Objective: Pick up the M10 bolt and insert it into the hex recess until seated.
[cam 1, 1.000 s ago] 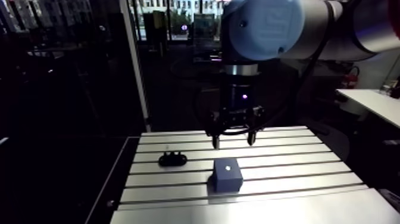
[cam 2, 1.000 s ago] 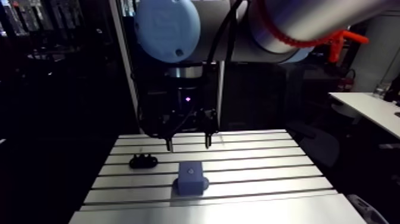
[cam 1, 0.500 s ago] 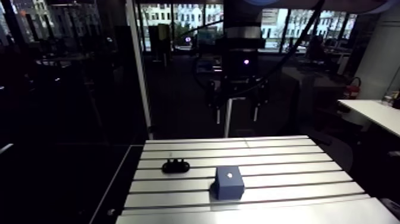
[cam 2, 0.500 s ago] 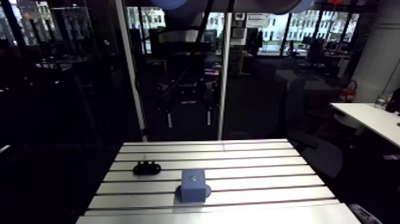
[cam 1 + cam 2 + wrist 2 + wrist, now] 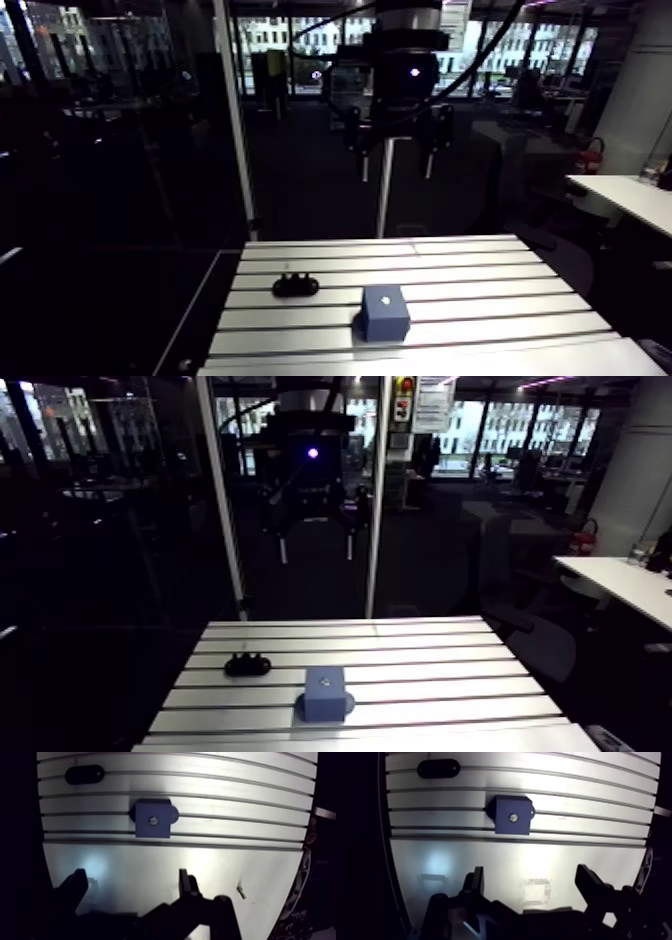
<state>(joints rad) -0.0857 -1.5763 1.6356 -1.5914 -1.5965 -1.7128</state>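
Now your gripper (image 5: 531, 877) has lifted from just over the table (image 5: 486, 867) to well above it, with its fingers spread wide and holding nothing. You can see the M10 bolt (image 5: 512, 817) as a bright dot in the top of the blue block (image 5: 503, 827), mid-table, so insertion looks done. The wrist hangs vertical, fingers pointing straight down.

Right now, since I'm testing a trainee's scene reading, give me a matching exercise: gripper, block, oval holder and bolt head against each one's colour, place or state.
1 gripper
2 block
3 oval holder
4 bolt head

A black, lying on the table apart from the block
B silver, set in the block's top centre
C blue, standing on the slotted table
D high above the table, fingers open, empty

Pairs: 1-D, 2-C, 3-A, 4-B
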